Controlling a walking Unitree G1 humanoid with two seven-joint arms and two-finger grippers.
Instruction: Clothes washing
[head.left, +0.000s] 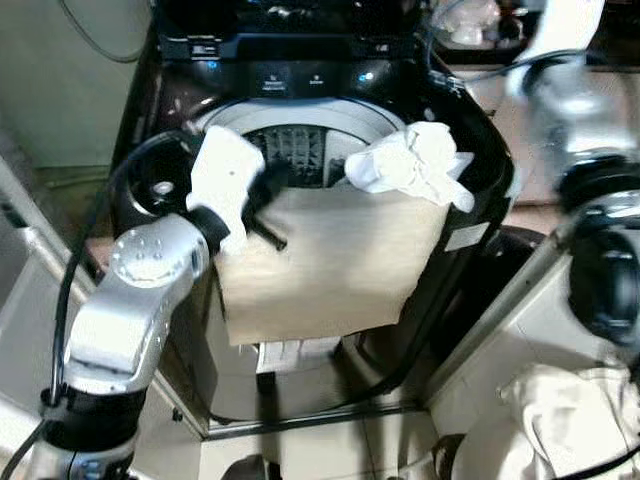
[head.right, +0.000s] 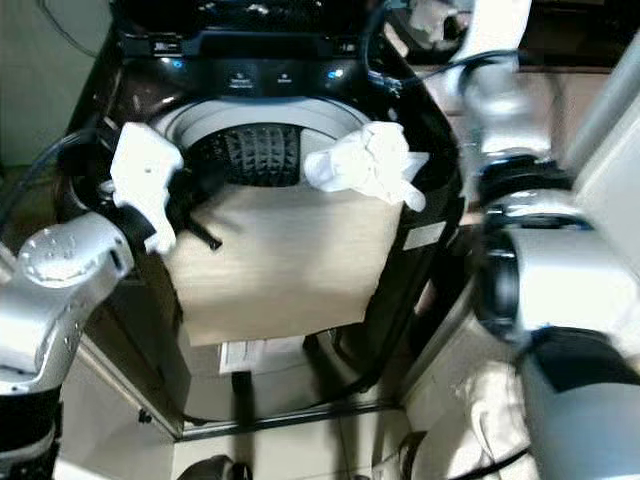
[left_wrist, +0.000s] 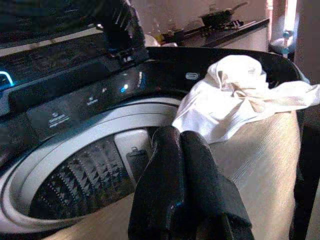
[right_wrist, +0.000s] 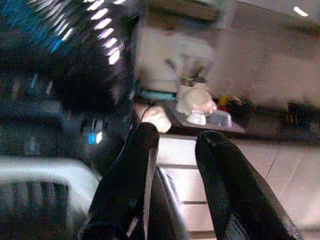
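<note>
A dark top-loading washing machine (head.left: 480, 150) stands open in front of me, its ribbed drum (head.left: 295, 150) in sight. A beige cloth (head.left: 330, 260) hangs over the front rim and down the machine's front. A bunched white garment (head.left: 410, 165) lies on the cloth's right end at the rim. My left gripper (head.left: 268, 215) is over the cloth's left end at the rim, its black fingers (left_wrist: 170, 165) pressed shut with nothing visible between them. My right gripper (right_wrist: 175, 135) is raised at the machine's back right, fingers apart and holding nothing.
The lit control panel (head.left: 300, 80) runs along the back of the machine under the raised lid. A heap of pale laundry (head.left: 560, 410) lies at the lower right. A black cable (head.left: 90, 230) loops from my left arm. A counter (right_wrist: 200, 125) stands behind.
</note>
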